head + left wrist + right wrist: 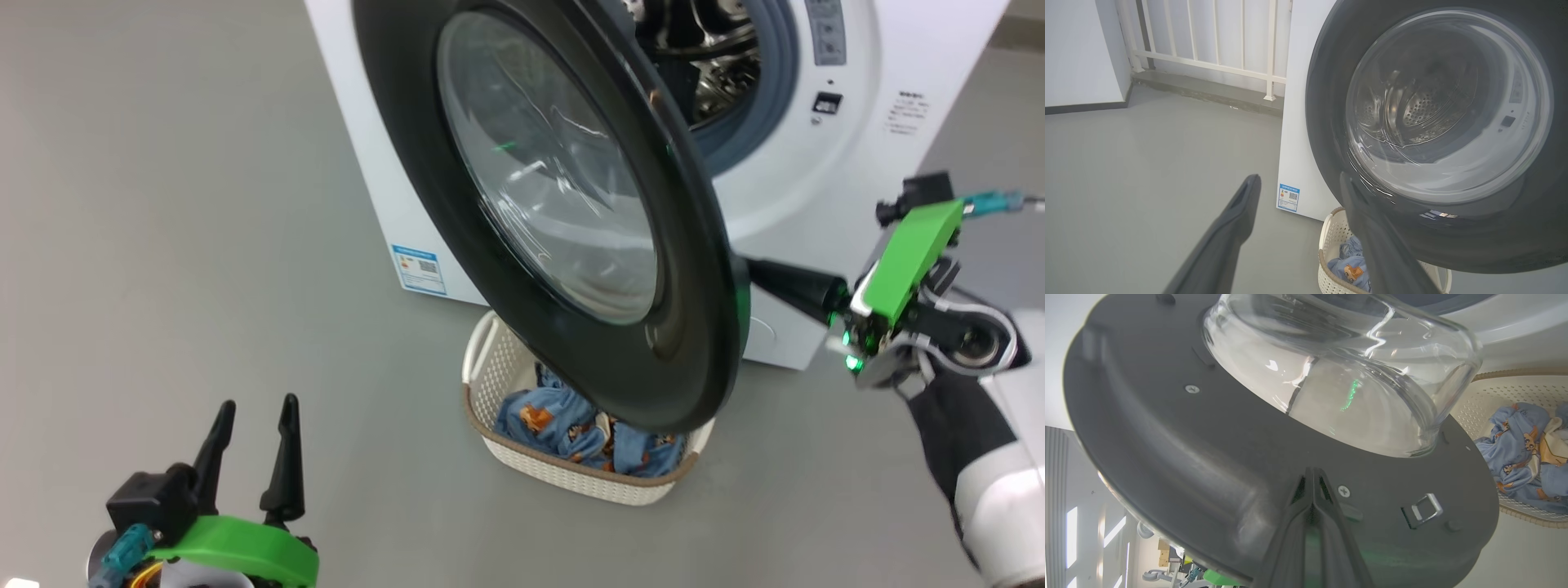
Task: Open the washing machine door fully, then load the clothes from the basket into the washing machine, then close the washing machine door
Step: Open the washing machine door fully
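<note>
While pressed tip-first to the inner face of the washing machine door (1167, 449) near its latch (1423, 510), held right gripper (1312, 473) pinched together, empty | found door part-open, leftward of it, overhanging basket (571, 482) of clothes (563, 425) | noted left gripper (257, 402) spread apart, farther off

The left claw (258, 401) and right claw (1312, 472) carry long black fingers (286, 457) on bright green housings (906, 261) with teal plugs (992, 200).
</note>
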